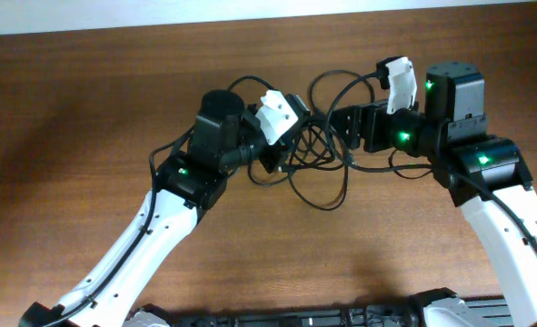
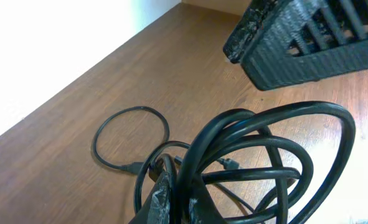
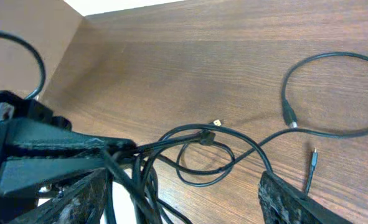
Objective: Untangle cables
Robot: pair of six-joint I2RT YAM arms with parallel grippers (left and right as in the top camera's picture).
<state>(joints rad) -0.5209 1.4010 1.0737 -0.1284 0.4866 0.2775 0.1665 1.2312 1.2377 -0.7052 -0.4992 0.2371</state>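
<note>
**Tangle pinched on one side only, with a risk of tightening the knot.**

The left jaws are clenched on several strands of the cables (image 1: 323, 168) (image 2: 264, 149) (image 3: 202, 140) at once. The bundle fans out from the left jaws towards the right jaws, sagging onto the table (image 1: 86, 109). A single loop (image 3: 333, 93) and a free plug (image 3: 312, 157) lie flat further out from the left jaws. The right jaws are released, fingers (image 3: 87, 196) spread wide just beside the left jaws, and strands appear to pass between them untouched. If they close here they would likely catch several strands together. Pulling away from the left jaws could then cinch the crossings tighter or drag the whole bundle instead of freeing one cord.
</note>
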